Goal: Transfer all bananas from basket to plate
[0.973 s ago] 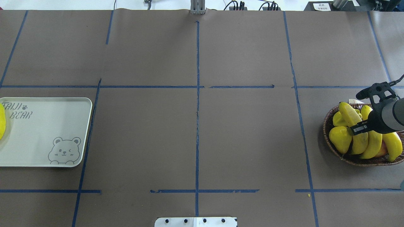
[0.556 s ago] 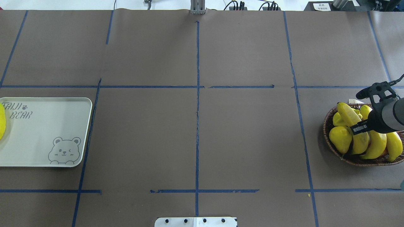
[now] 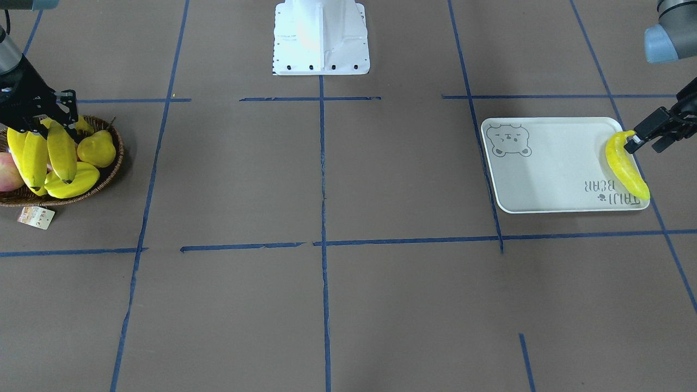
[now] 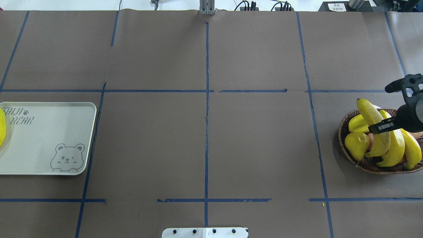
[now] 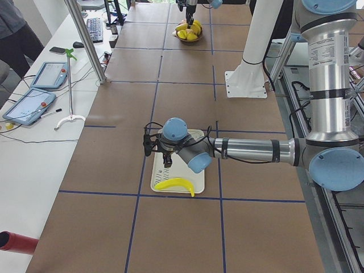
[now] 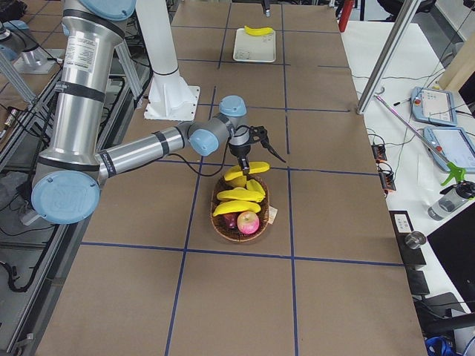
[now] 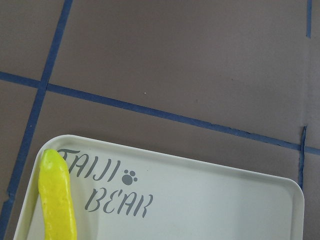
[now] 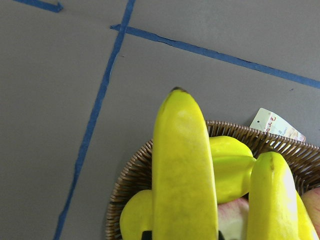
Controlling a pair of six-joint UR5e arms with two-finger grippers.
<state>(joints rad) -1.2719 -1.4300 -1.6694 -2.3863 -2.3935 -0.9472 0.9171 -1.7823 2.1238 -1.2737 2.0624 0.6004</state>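
My right gripper (image 4: 380, 127) is shut on a long yellow banana (image 4: 375, 125), holding it lifted above the dark wicker basket (image 4: 343, 132); the right wrist view shows that banana (image 8: 182, 170) over the basket's rim (image 8: 130, 180). Two more bananas (image 4: 396, 148) lie in the basket. At the other end, one banana (image 3: 626, 169) rests on the pale bear plate (image 3: 550, 174) along its lettered edge. My left gripper (image 3: 638, 139) hovers open just beside that banana's stem, off the plate's edge. In the left wrist view the banana (image 7: 57, 200) lies free on the plate (image 7: 200, 200).
The basket also holds a yellow pear (image 4: 357, 145), a starfruit (image 4: 358, 124) and a red apple (image 3: 5, 171). A paper tag (image 3: 35, 218) lies by the basket. The white robot base (image 3: 321, 38) stands mid-table. Blue tape lines cross the brown table cover.
My right gripper has risen and shifted toward the table's far right with the banana, lifting it higher out of the basket. The plate and its banana have not moved.
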